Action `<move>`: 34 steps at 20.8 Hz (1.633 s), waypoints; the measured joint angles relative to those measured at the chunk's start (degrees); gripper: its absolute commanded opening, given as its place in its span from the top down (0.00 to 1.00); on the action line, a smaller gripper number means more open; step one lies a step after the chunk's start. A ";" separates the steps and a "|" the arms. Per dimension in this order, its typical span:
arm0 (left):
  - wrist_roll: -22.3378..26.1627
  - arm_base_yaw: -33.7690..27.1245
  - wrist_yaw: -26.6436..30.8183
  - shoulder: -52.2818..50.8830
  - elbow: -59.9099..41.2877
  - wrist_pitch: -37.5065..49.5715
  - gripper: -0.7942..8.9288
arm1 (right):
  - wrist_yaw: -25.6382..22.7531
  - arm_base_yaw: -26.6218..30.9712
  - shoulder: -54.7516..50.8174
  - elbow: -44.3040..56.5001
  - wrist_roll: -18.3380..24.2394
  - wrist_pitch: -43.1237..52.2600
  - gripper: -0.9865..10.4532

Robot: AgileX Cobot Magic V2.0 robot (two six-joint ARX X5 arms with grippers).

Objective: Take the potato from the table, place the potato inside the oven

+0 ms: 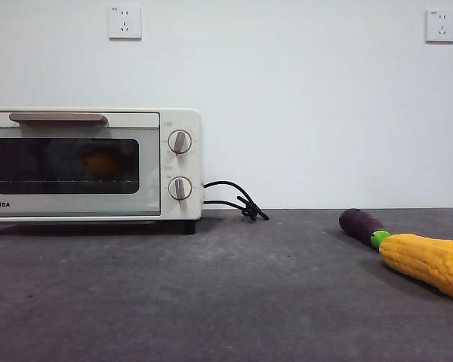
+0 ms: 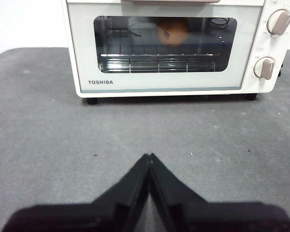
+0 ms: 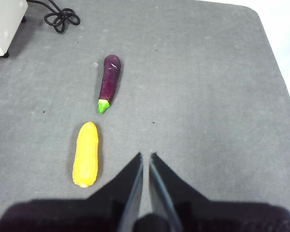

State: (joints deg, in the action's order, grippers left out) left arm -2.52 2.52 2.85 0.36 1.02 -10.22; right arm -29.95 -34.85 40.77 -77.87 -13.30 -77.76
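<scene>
The Toshiba toaster oven [image 1: 90, 166] stands at the far left part of the table [image 1: 234, 302], its left side cut off by the frame in the front view. The door is closed. The potato [image 2: 172, 31] sits inside on the wire rack, visible through the dark glass as a dim orange shape; its outline is hard to make out in the front view. The black cord [image 1: 238, 200] lies coiled on the table just beside the oven's right side.

Broad bare surface lies in front of the oven and across the table's middle. Near the right edge, the purple eggplant [image 3: 109, 81] and the yellow corn cob [image 3: 85, 153] lie end to end, close together; the front view cuts off the corn.

Readable writing: "TOSHIBA" on the lower left of the door; the knob markings are too small to read.

The left gripper [image 2: 149, 157] hovers over the bare table facing the oven, jaws closed tip to tip and empty. The right gripper [image 3: 145, 155] hovers beside the corn, jaws nearly together, holding nothing.
</scene>
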 measured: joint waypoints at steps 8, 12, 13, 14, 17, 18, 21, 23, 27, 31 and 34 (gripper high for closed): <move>2.36 -0.22 -0.11 0.04 0.00 0.11 0.92 | -0.02 0.00 0.02 0.00 0.00 0.00 0.89; 2.51 -0.22 -0.13 0.55 0.00 0.22 0.92 | -0.02 0.00 0.02 0.00 0.00 0.00 0.89; 2.51 -0.22 -0.15 0.55 0.00 0.22 0.92 | -0.02 0.00 0.02 0.00 0.00 0.00 0.89; 2.51 -0.22 -0.15 0.55 0.00 0.26 0.92 | -0.02 0.00 0.02 0.00 0.00 0.00 0.89; 2.51 -0.22 -0.15 0.55 0.00 0.31 0.92 | -0.02 0.00 0.02 0.00 0.00 0.00 0.89; 2.51 -0.22 -0.15 0.55 0.00 0.31 0.92 | 0.00 0.00 0.02 0.00 0.00 0.00 0.89; 2.51 -0.22 -0.17 0.55 0.00 0.37 0.92 | -3.74 3.04 -0.31 0.00 2.49 0.00 0.89; 2.51 -0.22 -0.22 0.55 0.00 0.39 0.92 | -5.84 8.74 -0.98 0.04 6.38 0.00 0.89; 2.51 -0.22 -0.22 0.92 0.00 0.42 0.92 | -2.25 23.12 -6.29 8.63 6.69 19.47 0.89; 2.51 -0.22 -0.22 1.05 0.00 0.42 0.92 | 17.46 31.58 -13.66 23.80 2.89 45.75 0.89; 2.51 -0.22 -0.22 1.20 0.00 0.44 0.92 | 31.04 33.94 -17.16 34.42 2.45 57.40 0.89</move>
State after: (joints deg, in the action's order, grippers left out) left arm -0.01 2.31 2.63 1.56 1.02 -9.78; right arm 1.08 -0.91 23.62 -43.44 -10.85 -20.36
